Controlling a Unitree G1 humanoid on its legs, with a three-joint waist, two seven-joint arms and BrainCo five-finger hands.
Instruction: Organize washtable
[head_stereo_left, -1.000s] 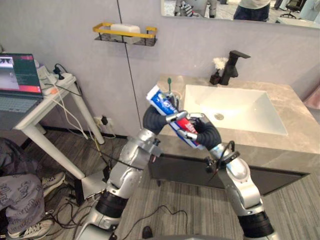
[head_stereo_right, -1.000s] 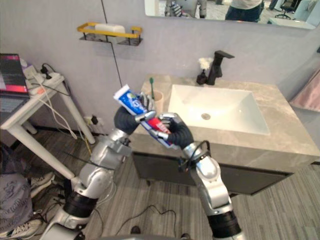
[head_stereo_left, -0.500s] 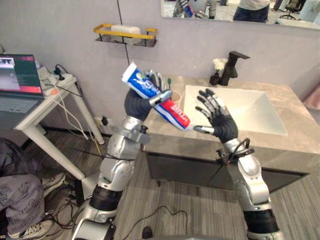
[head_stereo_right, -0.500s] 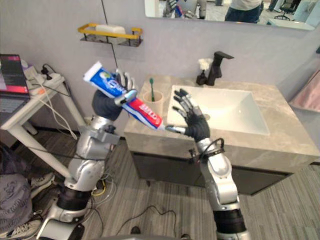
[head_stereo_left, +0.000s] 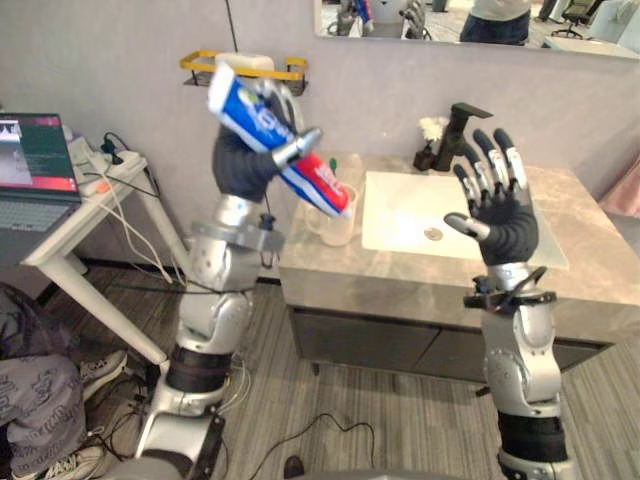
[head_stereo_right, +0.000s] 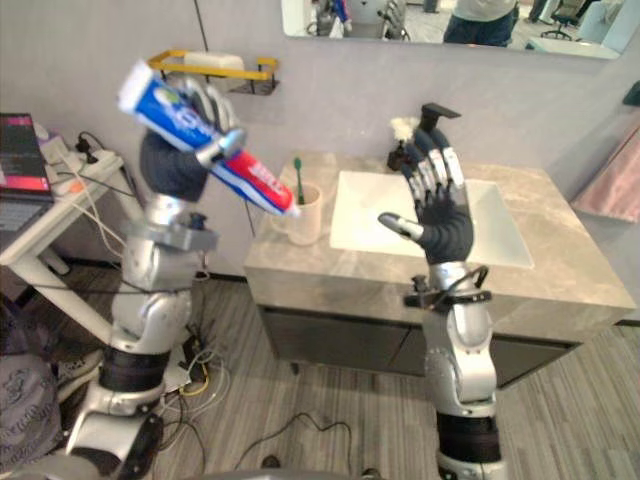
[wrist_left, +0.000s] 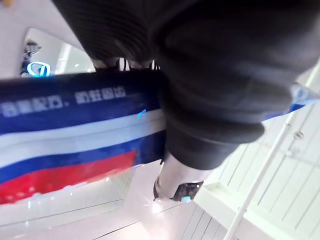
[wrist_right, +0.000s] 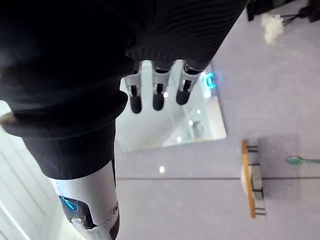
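Left hand (head_stereo_left: 242, 165) is raised high at the bench's left end, fingers (head_stereo_left: 291, 150) curled round the middle of the toothpaste tube (head_stereo_left: 252, 108). The tube slants, its blue end up by the yellow wall shelf (head_stereo_left: 243, 67) and its red end down over the cup (head_stereo_right: 304, 216). I can't tell if that end touches the rim. The mid-body grip leaves the lower end free, so likely it's being aimed into the cup, though the shelf is also a possible target.

Right hand (head_stereo_left: 503, 218) is held up over the bench's front edge, palm toward the tube, fingers straight and spread, holding nothing. Probably just clear of the work.

A green toothbrush (head_stereo_right: 296, 176) already stands in the cup, so it may crowd the tube going in. A white soap bar sits on the shelf.

The bench (head_stereo_left: 400, 278) carries the sink basin (head_stereo_left: 480, 235), with the black faucet (head_stereo_left: 463, 124) and a small dark holder with a white tuft (head_stereo_left: 431, 140) behind it. Well apart on the robot's left, a side table (head_stereo_left: 70, 225) carries a laptop (head_stereo_left: 35, 165).
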